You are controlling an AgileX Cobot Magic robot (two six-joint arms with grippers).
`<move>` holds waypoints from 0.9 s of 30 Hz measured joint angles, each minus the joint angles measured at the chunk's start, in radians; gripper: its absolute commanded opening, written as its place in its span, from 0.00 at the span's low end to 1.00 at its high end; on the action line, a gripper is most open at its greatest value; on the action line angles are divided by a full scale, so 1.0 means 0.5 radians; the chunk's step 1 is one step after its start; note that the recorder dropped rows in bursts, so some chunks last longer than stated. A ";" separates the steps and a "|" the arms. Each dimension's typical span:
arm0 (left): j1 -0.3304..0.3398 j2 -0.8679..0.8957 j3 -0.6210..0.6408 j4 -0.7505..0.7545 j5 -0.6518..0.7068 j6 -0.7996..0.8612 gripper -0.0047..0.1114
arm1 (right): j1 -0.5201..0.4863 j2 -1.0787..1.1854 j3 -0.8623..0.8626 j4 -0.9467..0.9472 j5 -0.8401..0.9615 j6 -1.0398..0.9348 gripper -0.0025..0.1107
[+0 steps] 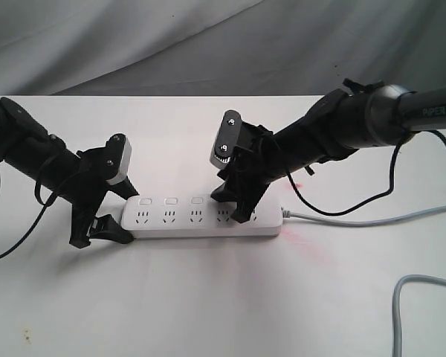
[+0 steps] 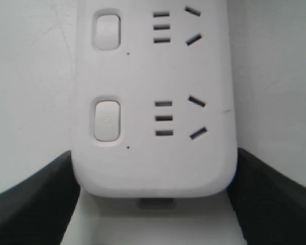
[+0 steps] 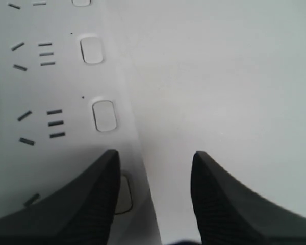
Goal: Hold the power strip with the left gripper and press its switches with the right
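The white power strip [image 1: 201, 219] lies flat across the table's middle, its grey cable [image 1: 372, 221] leaving its right end. My left gripper [image 1: 123, 217] is shut on the strip's left end. In the left wrist view the black jaws press both long sides of the rounded end [image 2: 153, 173], and two switches [image 2: 107, 120] show. My right gripper [image 1: 232, 207] stands open over the right part of the strip. One of its fingers [image 3: 99, 199] covers part of a switch [image 3: 125, 196]; the other finger [image 3: 219, 199] hangs over bare table. Three more switches [image 3: 104, 115] lie beyond.
A second loop of grey cable [image 1: 424, 286] lies at the front right of the white table [image 1: 208, 297]. A faint red smear [image 1: 312, 249] marks the table near the strip's right end. Grey cloth [image 1: 208, 44] hangs behind the table's far edge.
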 measured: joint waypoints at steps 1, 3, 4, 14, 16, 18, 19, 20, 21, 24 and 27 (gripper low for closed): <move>0.000 0.000 0.000 0.000 0.000 0.000 0.44 | 0.000 0.005 0.000 -0.005 0.000 0.000 0.40; 0.000 0.000 0.000 0.000 0.000 0.000 0.44 | 0.000 0.017 0.000 -0.005 0.009 0.000 0.40; 0.000 0.000 0.000 0.000 0.000 0.000 0.44 | 0.000 0.022 0.000 -0.005 0.008 0.005 0.40; 0.000 0.000 0.000 0.000 -0.004 0.000 0.44 | -0.019 0.022 0.038 0.033 -0.008 0.017 0.40; 0.000 0.000 0.000 0.000 -0.004 0.000 0.44 | -0.028 0.022 0.043 0.035 0.005 0.020 0.40; 0.000 0.000 0.000 0.000 -0.004 0.000 0.44 | -0.033 0.022 0.043 0.035 0.005 0.020 0.40; 0.000 0.000 0.000 0.000 -0.004 0.000 0.44 | -0.036 0.018 0.044 0.037 0.009 0.020 0.40; 0.000 0.000 0.000 0.000 -0.004 0.000 0.44 | -0.040 0.014 0.047 0.049 0.009 0.020 0.40; 0.000 0.000 0.000 0.000 -0.004 0.000 0.44 | -0.043 0.010 0.047 0.056 0.009 0.020 0.40; 0.000 0.000 0.000 0.000 -0.004 0.000 0.44 | -0.052 -0.018 0.066 0.083 -0.012 0.016 0.40; 0.000 0.000 0.000 0.000 -0.004 0.000 0.44 | -0.052 -0.093 0.098 0.013 -0.045 0.003 0.40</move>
